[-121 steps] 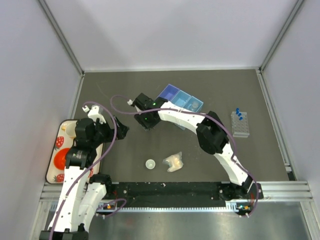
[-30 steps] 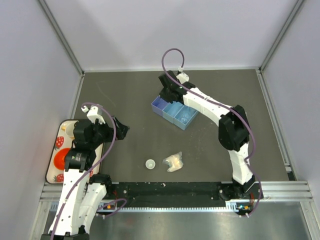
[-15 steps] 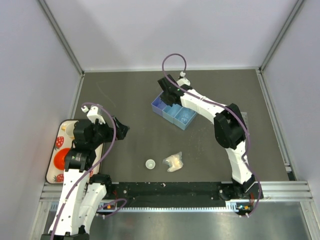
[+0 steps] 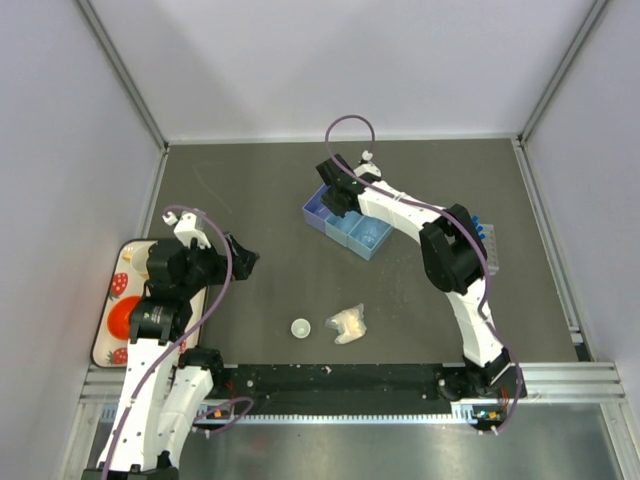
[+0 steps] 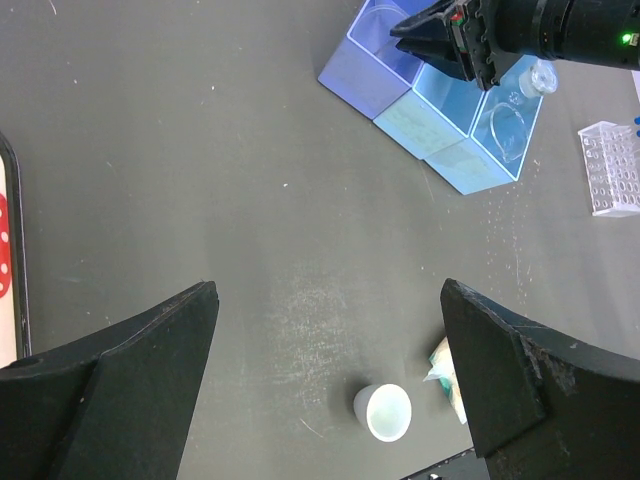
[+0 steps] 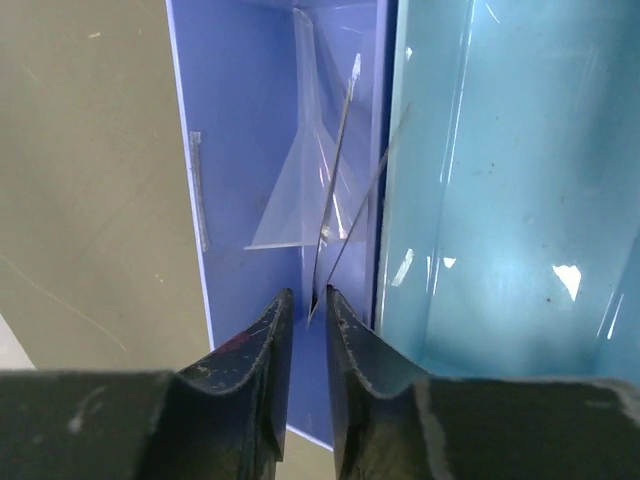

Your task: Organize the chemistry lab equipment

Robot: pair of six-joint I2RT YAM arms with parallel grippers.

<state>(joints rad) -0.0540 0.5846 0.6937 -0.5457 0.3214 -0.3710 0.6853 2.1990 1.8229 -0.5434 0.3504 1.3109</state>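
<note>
My right gripper (image 4: 337,200) reaches down into the purple end compartment of a row of blue bins (image 4: 372,245). In the right wrist view its jaws (image 6: 308,298) stand almost closed, with a thin slit between them, next to the wall of the light-blue compartment (image 6: 500,200). A tiny clear flask (image 5: 541,76) lies at the far end of the bins. The clear tube rack (image 4: 487,252) with blue-capped tubes (image 4: 478,222) is partly hidden behind the right arm. The white dish (image 4: 301,327) and the pale packet (image 4: 347,323) lie near the front. My left gripper (image 4: 240,257) is open and empty.
The strawberry-print tray (image 4: 112,312) sits at the left edge beside the left arm, holding an orange bowl (image 4: 120,318). Grey walls enclose the dark table on three sides. The black rail (image 4: 340,378) runs along the front edge.
The blue bins stand nearer and further left than four seconds ago. Over the last second my right gripper has come down into the purple compartment. The left arm has not moved.
</note>
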